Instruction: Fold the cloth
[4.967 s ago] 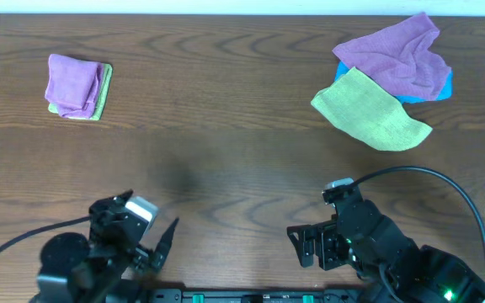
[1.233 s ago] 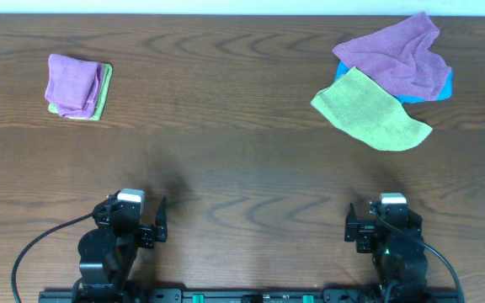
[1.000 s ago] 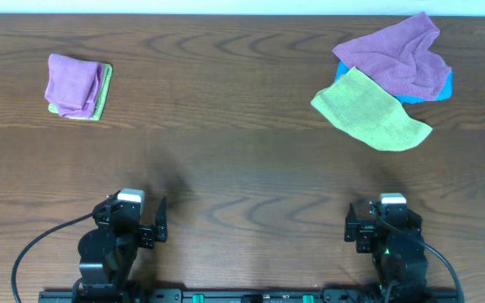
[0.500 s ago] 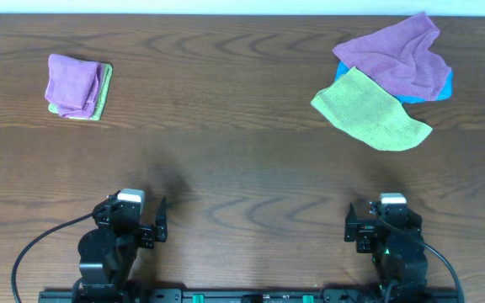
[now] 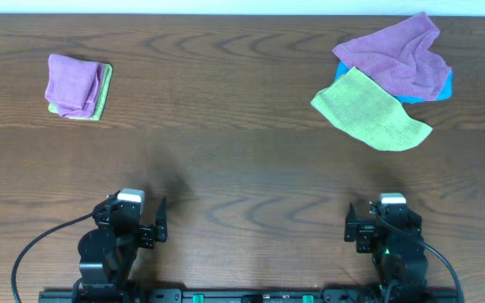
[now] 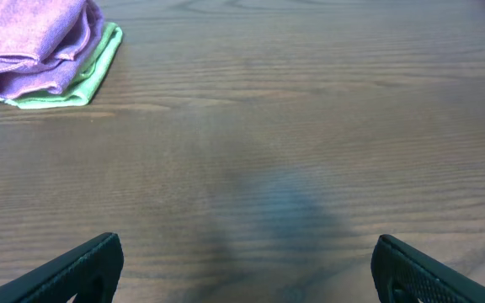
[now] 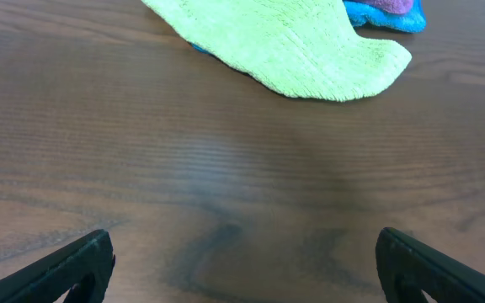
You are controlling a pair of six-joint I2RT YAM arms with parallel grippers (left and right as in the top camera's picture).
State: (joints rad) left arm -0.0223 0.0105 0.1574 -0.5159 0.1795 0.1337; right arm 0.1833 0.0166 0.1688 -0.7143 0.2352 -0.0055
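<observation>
The purple-mauve microfibre cloth (image 5: 72, 82) is lying folded into a small, thick bundle at the far left of the dark brown wooden table (image 5: 242, 168). It is resting on top of a folded yellow-green cloth (image 5: 104, 88), whose edges are showing along its right side and nearer side. In the left wrist view the same bundle (image 6: 32, 46) is sitting at the upper left, its layered folds facing the camera, with the green cloth (image 6: 91, 71) peeking out underneath.

At the far right, well apart from that stack, 3 more cloths are lying together: a rumpled purple cloth (image 5: 394, 59) is sitting on a bright blue cloth (image 5: 446, 84), and a flat yellow-green cloth (image 5: 369, 109) is overlapping their nearer left side. The right wrist view is showing that flat green cloth (image 7: 285, 42) ahead, with a bit of blue (image 7: 381, 17) behind it.

Both arms are sitting at the near edge of the table. The left gripper (image 6: 247, 244) is holding its 2 fingers spread wide over bare wood, gripping nothing. The right gripper (image 7: 244, 236) is likewise spread wide and empty, well apart from every cloth.
</observation>
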